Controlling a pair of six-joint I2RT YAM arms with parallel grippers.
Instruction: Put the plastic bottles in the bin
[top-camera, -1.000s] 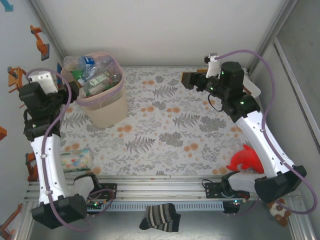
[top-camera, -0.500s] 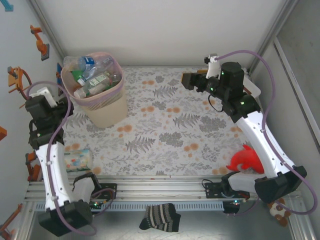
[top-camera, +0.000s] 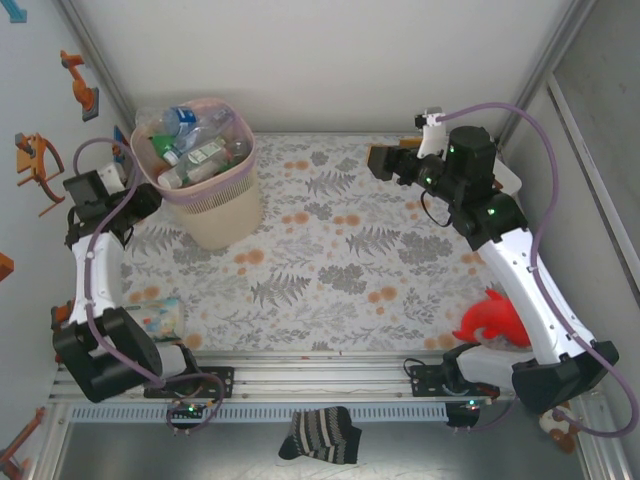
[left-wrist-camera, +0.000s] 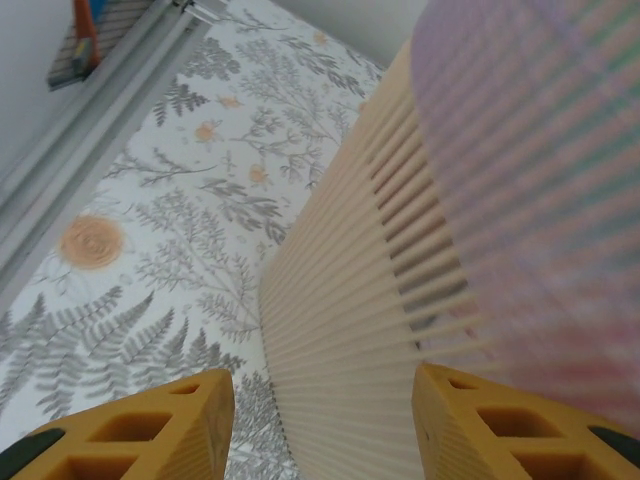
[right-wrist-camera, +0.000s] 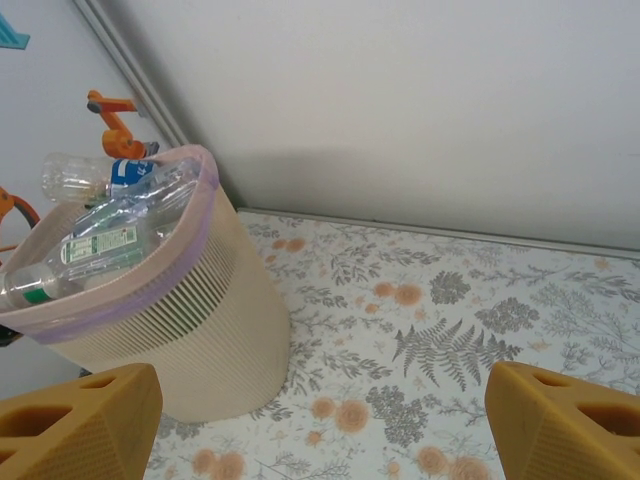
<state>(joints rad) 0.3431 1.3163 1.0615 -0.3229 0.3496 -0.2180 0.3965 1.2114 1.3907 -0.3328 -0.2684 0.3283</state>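
The plastic bottles (top-camera: 190, 150) lie heaped in the bin (top-camera: 215, 215) at the far left of the surface (top-camera: 340, 250), and the top ones rise above the rim. The right wrist view shows clear ones with a blue label and a green-printed label lying across each other (right-wrist-camera: 110, 240). They look thin-walled and crumpled, so I judge them very light, springy under pressure and slick, likely to squirt out of a hard pinch. The neck just under the cap is probably the stiffest and safest place to take one, or else a creased waist where the wall has already folded. The pile looks loose, so a nudge could roll a top bottle over the rim. The bin itself seems light and flexible and may slide or tip if pushed from the side. The left claw (left-wrist-camera: 325, 420) stands apart, low at the bin's left side with the ribbed wall running up between its fingers; I cannot tell whether either finger touches it. The right claw (right-wrist-camera: 320, 420) is spread wide and empty, held above the far right of the surface, well apart from the bin and facing it. A pale printed thing (top-camera: 155, 318) lies at the near left beside the left arm, and I cannot tell whether it is a bottle.
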